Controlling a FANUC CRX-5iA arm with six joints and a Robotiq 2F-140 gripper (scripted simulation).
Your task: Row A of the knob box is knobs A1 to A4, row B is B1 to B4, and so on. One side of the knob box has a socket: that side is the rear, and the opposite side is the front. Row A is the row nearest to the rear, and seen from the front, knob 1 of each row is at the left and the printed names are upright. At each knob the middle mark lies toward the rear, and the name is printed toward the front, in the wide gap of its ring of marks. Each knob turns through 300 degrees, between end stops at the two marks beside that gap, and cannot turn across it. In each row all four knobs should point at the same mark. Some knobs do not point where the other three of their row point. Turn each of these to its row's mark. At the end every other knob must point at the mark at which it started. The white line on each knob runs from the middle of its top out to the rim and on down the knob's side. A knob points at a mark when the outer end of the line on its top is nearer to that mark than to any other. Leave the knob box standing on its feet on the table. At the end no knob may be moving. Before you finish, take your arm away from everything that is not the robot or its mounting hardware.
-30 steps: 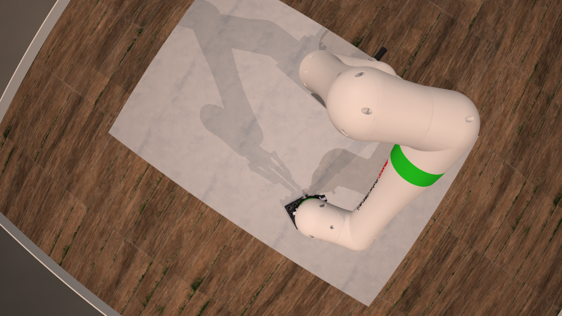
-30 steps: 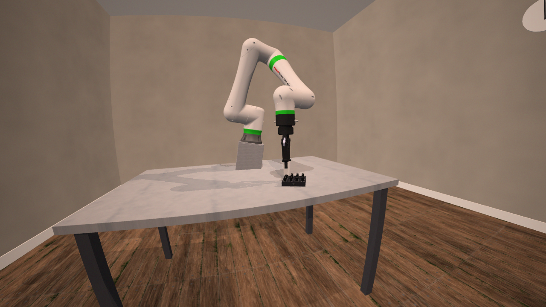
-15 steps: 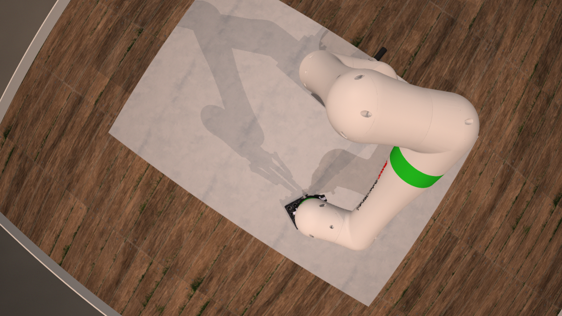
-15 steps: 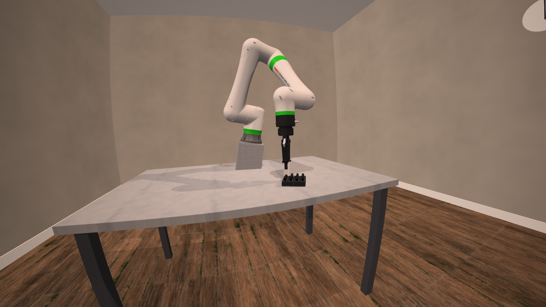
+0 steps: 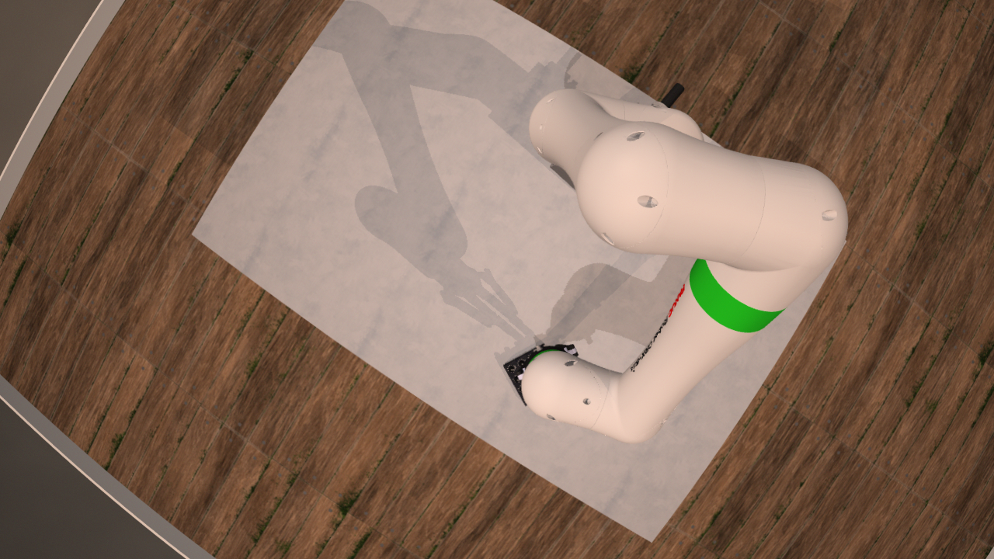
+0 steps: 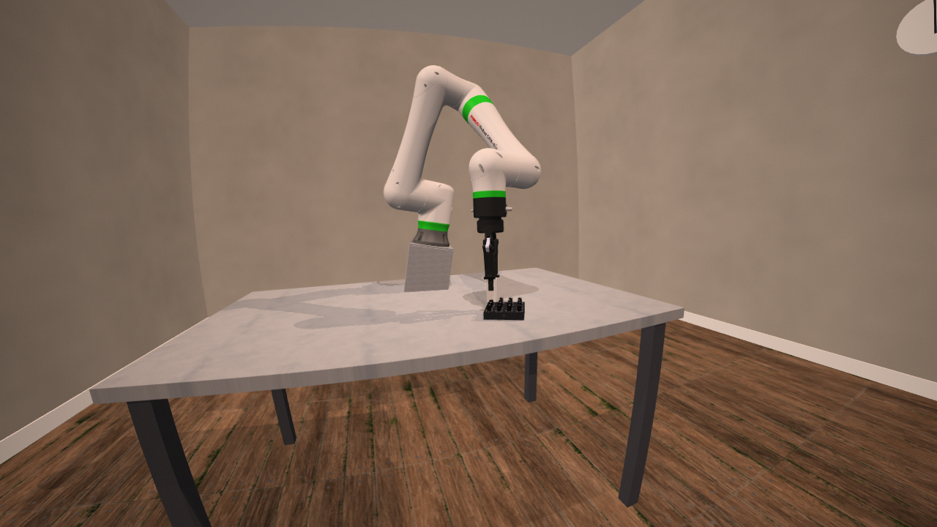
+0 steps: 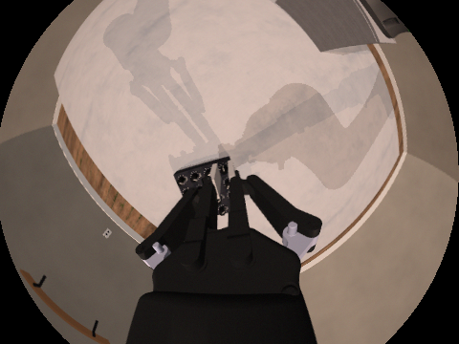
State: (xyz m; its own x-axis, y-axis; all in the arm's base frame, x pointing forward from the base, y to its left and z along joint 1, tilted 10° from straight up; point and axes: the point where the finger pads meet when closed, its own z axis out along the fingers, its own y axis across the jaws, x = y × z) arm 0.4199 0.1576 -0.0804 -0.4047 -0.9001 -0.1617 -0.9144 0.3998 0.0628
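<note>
The black knob box (image 6: 504,309) stands on its feet on the marble table, near the right front part. In the top view only its left corner (image 5: 516,366) shows, because my wrist covers the rest. My gripper (image 6: 490,290) hangs straight down just above the box's left end, with its fingertips a little over the knobs. In the wrist view the fingers stand a narrow gap apart with nothing between them, and the box (image 7: 202,175) lies right under the tips. The knob lines and marks are too small to read.
The arm's grey base block (image 6: 429,266) stands at the back of the table, behind the box. The table's front edge lies a short way in front of the box.
</note>
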